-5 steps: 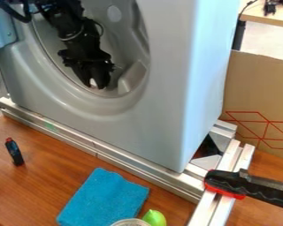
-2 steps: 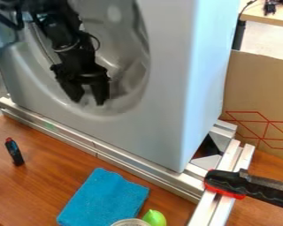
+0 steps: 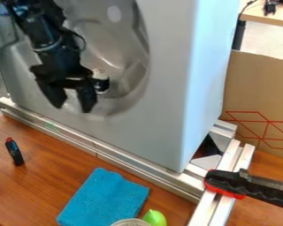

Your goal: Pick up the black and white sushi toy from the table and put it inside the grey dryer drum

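The black gripper [image 3: 74, 108] hangs open in front of the round recess of a grey washing-machine-like panel [image 3: 162, 88], with nothing between its fingers. Just behind its right finger, a small dark and light object [image 3: 101, 84] shows low inside the recess; what it is I cannot tell. Below and away from the gripper, a blue cloth [image 3: 104, 198] lies flat on the wooden table.
Metal rails [image 3: 97, 149] run along the panel's foot. A dark marker-like item with a red tip [image 3: 14, 152] stands at the left. A black and red clamp [image 3: 232, 183] grips the right rail. A green object [image 3: 154, 217] and a round rim [image 3: 130, 222] are at the front edge.
The gripper has come out of the recess, moving left and down in the view, and its fingers have spread apart. The small object in the recess is now uncovered. The cloth has not moved.
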Tool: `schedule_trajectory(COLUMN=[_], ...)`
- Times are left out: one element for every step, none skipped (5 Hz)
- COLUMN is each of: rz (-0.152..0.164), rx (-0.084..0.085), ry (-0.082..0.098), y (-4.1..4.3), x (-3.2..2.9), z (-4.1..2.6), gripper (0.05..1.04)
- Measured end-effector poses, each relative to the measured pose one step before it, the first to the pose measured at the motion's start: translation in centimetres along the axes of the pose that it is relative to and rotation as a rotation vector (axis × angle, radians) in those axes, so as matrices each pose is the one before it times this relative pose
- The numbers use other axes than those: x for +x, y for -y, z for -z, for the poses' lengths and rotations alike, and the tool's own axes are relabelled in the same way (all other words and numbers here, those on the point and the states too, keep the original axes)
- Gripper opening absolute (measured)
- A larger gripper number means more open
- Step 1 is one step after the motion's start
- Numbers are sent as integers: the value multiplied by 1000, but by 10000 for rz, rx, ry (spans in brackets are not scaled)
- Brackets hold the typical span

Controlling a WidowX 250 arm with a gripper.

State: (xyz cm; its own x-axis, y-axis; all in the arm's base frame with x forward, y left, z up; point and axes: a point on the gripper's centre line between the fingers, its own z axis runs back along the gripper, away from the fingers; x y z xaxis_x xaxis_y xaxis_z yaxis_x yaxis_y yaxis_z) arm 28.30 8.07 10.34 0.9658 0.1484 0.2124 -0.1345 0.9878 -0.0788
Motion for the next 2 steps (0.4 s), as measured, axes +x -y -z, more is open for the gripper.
schedule_trajectory(rz=[-14,315], rx=[966,549], ry=[-1218,-1141], y=[681,773], x=[-3186,-2817], z=[-1152,-366], gripper=[1000,1000])
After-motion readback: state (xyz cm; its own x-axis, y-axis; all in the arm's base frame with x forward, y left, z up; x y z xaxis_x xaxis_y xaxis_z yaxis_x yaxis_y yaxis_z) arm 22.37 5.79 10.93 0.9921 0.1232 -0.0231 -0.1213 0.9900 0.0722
